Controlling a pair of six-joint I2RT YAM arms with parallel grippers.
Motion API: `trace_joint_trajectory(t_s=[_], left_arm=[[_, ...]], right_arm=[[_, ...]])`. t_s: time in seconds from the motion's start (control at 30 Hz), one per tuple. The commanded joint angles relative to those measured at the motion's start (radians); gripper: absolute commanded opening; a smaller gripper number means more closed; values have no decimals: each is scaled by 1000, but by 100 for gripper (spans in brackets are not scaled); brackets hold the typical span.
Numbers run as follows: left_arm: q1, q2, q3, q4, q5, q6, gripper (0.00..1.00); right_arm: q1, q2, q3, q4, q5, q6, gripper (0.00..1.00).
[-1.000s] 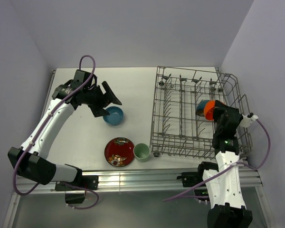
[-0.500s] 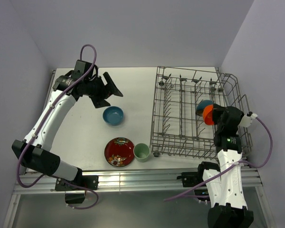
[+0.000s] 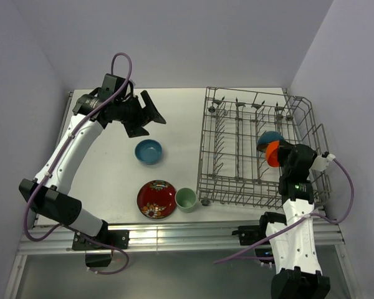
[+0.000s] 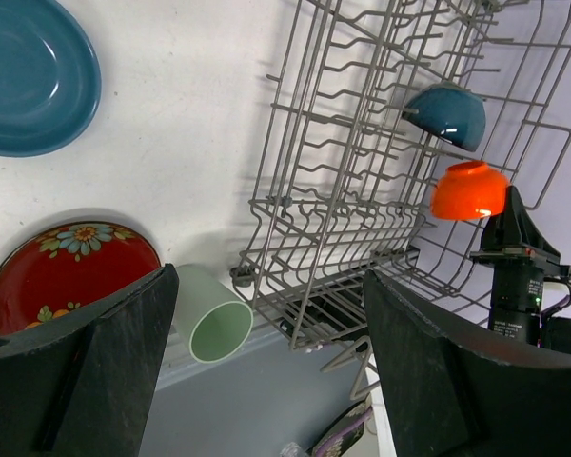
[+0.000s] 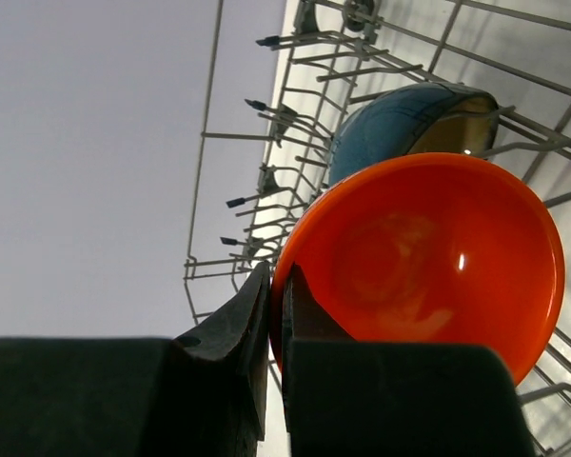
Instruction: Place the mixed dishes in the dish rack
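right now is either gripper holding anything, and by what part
The right gripper pinches the orange bowl by its rim, one finger inside and one outside. The left gripper is open and holds nothing.

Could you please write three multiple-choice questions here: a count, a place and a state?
1. How many dishes stand on the table outside the dish rack? A one; B three; C five.
2. Where is the pale green cup? A beside the red patterned plate; B in the rack; C on the plate.
3. The right gripper is: A open; B shut on the orange-red bowl; C shut on the cup.
B: blue bowl, plate, cup. A: it stands right of the plate. B: fingers pinch the bowl's rim.
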Motion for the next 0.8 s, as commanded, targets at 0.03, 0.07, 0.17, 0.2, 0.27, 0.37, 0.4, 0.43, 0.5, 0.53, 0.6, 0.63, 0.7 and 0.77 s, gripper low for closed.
trace_joint_trajectory(t_s=[0.03, 0.07, 0.17, 0.2, 0.27, 0.37, 0.4, 0.43, 0.5, 0.53, 0.6, 0.63, 0.7, 0.77], left_arm=[[-18, -5, 45, -1, -5, 19, 84], [-19, -6, 42, 2, -7, 16, 84], [-29, -6, 36, 0, -7, 8, 84], [-35, -3, 42, -6, -16, 7, 83], [-44, 9, 62, -30, -23, 4, 81], [-50, 29, 77, -50, -45, 4, 79], [-55, 32, 79, -53, -45, 4, 79], [-56, 32, 77, -47, -42, 4, 79], [-58, 30, 73, -41, -40, 1, 79], [-59, 32, 76, -41, -43, 1, 78], [-61, 40, 94, -50, -49, 1, 78], [-62, 50, 100, -67, -54, 2, 77], [-69, 69, 128, -90, -72, 2, 75], [-76, 93, 146, -128, -94, 4, 74]], right_arm=[[-3, -12, -55, 86, 11, 31, 0], [-3, -15, -61, 107, 14, 34, 0], [-3, -16, -73, 118, 24, 48, 0], [-3, -10, -67, 100, 28, 60, 0], [0, -9, -47, 41, 54, 101, 0], [6, -29, -30, -33, 85, 144, 0], [6, -44, -26, -44, 91, 147, 0], [6, -53, -23, -49, 99, 141, 0], [6, -75, -10, -72, 116, 152, 0], [6, -78, -4, -102, 117, 166, 0], [6, -87, 13, -132, 117, 184, 0], [6, -90, 19, -135, 117, 193, 0], [6, -93, 36, -164, 126, 209, 0], [6, -85, 48, -199, 134, 219, 0]])
